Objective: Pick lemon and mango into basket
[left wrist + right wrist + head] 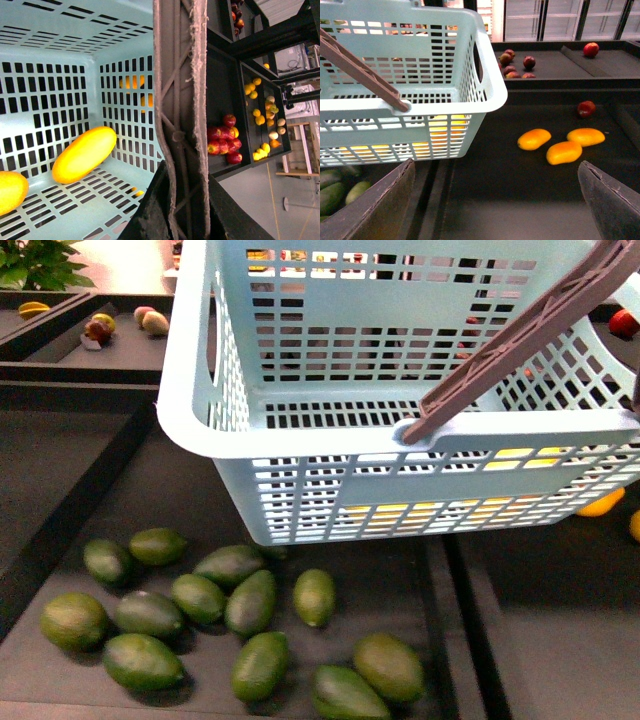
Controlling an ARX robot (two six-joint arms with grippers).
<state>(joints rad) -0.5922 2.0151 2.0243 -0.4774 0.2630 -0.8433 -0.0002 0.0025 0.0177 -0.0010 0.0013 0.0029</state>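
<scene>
The pale turquoise basket (300, 445) hangs above the black shelves, its grey-brown handle (520, 340) slanting up to the right. In the left wrist view my left gripper (182, 200) is shut on the handle (182, 75). Inside the basket (50, 60) lies an elongated yellow mango (84, 154). Beside it is a second yellow fruit (10, 192), cut off by the frame edge; I cannot tell whether it is the lemon. My right gripper (495, 210) stands open over the dark shelf, right of the basket (490, 90). Three more mangoes (564, 152) lie beyond it.
Several green avocado-like fruits (230, 610) lie on the shelf under the basket. Red apples (586, 107) sit behind the loose mangoes, with more apples (225, 142) and small yellow fruits (260, 152) on far shelves. Raised black dividers (460, 620) separate the trays.
</scene>
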